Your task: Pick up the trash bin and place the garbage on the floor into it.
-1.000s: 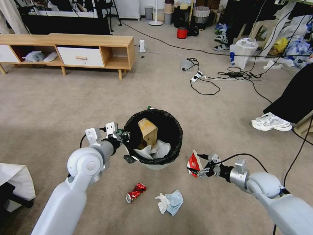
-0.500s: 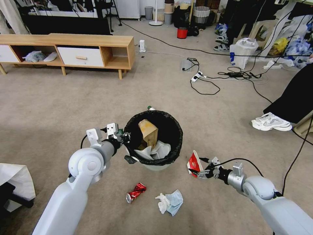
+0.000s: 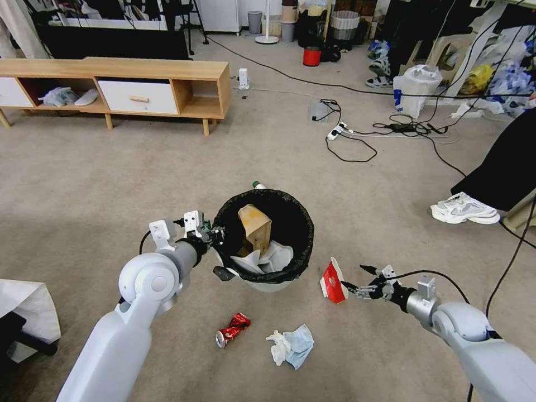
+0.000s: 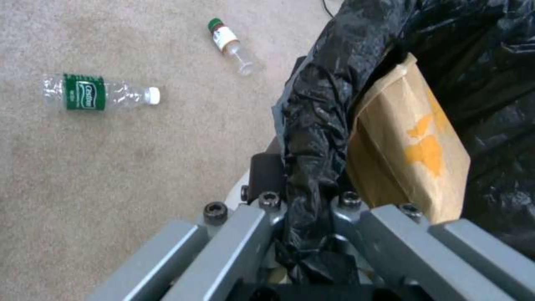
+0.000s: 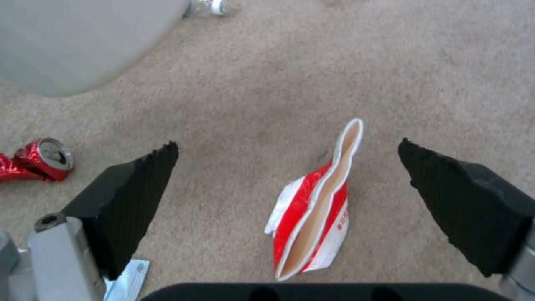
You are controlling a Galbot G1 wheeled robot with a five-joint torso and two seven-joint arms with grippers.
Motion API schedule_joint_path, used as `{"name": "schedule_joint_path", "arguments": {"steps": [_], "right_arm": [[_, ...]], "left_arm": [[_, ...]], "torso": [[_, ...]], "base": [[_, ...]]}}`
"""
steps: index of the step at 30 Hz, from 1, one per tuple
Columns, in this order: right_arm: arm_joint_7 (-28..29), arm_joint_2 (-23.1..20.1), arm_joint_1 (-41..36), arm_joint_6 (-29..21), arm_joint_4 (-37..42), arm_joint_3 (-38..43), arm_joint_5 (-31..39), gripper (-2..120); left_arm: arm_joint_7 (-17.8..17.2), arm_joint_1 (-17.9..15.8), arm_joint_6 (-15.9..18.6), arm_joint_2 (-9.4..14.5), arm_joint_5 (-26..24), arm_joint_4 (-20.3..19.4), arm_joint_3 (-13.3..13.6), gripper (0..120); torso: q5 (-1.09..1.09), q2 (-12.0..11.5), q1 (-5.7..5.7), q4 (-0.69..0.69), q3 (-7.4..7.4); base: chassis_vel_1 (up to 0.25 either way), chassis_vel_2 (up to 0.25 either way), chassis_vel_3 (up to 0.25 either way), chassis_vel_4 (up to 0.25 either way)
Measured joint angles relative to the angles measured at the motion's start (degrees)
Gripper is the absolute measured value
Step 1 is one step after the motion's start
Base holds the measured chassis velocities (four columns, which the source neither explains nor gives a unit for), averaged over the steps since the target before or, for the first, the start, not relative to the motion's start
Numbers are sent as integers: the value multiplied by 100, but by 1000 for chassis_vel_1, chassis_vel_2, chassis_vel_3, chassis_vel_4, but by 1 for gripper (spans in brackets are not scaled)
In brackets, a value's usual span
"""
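Left gripper [image 3: 219,241]: we see it clamped on the near-left rim of the trash bin [image 3: 262,282]; in the left wrist view its fingers [image 4: 357,217] pinch a fold of the black bag [image 4: 312,138] between them.
Right gripper [image 3: 357,281]: we find it low over the floor [image 3: 167,167], spread wide, just right of the red-white carton [image 3: 331,281]; the right wrist view shows the two black pads [image 5: 139,196] well apart, the carton [image 5: 315,209] lying on the carpet between them and touching neither.
Trash bin: it sits between the two arms in the head view, white wall under the folded black liner; we cannot tell whether it rests on the carpet or is lifted.
Bin contents: a brown paper bag [image 3: 254,228] stands tilted against the far-left side, with white crumpled paper [image 3: 268,258] in front of it; the left wrist view adds yellow-orange stains on the brown bag [image 4: 409,142].
Left wrist extras: two clear bottles on the carpet beyond the bin, one with a green label and white cap [image 4: 100,92], one smaller with a green cap [image 4: 230,44]; in the head view we catch just a green cap [image 3: 256,183] behind the rim.
Right wrist extras: the carton's open mouth faces up, and the crushed red can [image 5: 36,161] lies off to one side.
Head view litter: the can [image 3: 232,329] and a white tissue with a blue mask [image 3: 291,346] lie near each other on the floor in front of the bin.
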Motion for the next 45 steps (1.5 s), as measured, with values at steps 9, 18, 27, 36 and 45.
{"name": "schedule_joint_path", "arguments": {"steps": [9, 18, 27, 36, 45], "right_arm": [[2, 198, 109, 25, -262, -121, -72, 100], [25, 476, 293, 98, -673, -191, -152, 100], [-24, 648, 466, 277, -1288, -106, -160, 100], [-64, 864, 672, 443, -1806, -78, -214, 100], [-91, 1167, 939, 585, -2275, -201, -347, 100]], "left_arm": [[1, 87, -2, 35, 27, -71, -52, 3], [2, 166, -2, 35, 50, -151, -62, 3], [1, 238, -2, 73, 52, -208, -103, 3], [0, 302, -2, 94, 55, -247, -140, 3], [2, 346, -2, 97, 74, -255, -177, 3]], "torso": [[0, 0, 0, 0, 0], [0, 0, 0, 0, 0], [0, 0, 0, 0, 0], [-1, 0, 0, 0, 0], [-1, 0, 0, 0, 0]], "base": [[0, 0, 0, 0], [0, 0, 0, 0], [0, 0, 0, 0], [0, 0, 0, 0], [0, 0, 0, 0]]}}
